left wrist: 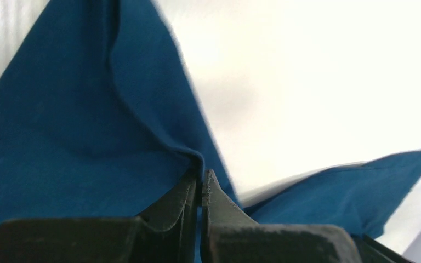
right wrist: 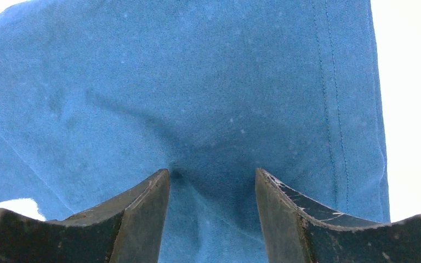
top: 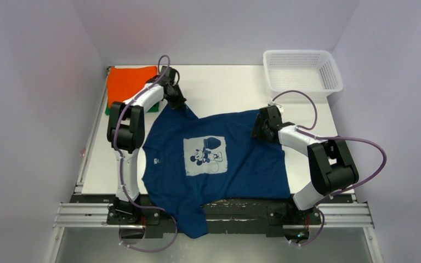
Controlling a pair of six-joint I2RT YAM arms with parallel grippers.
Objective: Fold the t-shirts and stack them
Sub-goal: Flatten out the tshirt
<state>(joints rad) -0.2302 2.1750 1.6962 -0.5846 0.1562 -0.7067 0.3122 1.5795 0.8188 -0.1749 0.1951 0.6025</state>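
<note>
The navy blue t-shirt (top: 219, 159) with a light square cartoon-mouse print lies spread on the table, one sleeve hanging over the near edge. My left gripper (top: 182, 104) is shut on a pinch of the shirt's far left corner, and the left wrist view shows the cloth (left wrist: 87, 137) drawn up between the closed fingers. My right gripper (top: 260, 127) is open with both fingertips pressed down on the shirt's far right edge (right wrist: 214, 109), cloth lying between them. A folded orange t-shirt (top: 129, 82) lies on a green one (top: 109, 109) at the far left corner.
A white plastic mesh basket (top: 302, 70) stands at the far right corner. The bare white table top (top: 225, 87) stretches between the orange shirt and the basket. The metal rail (top: 82, 215) runs along the near edge by the arm bases.
</note>
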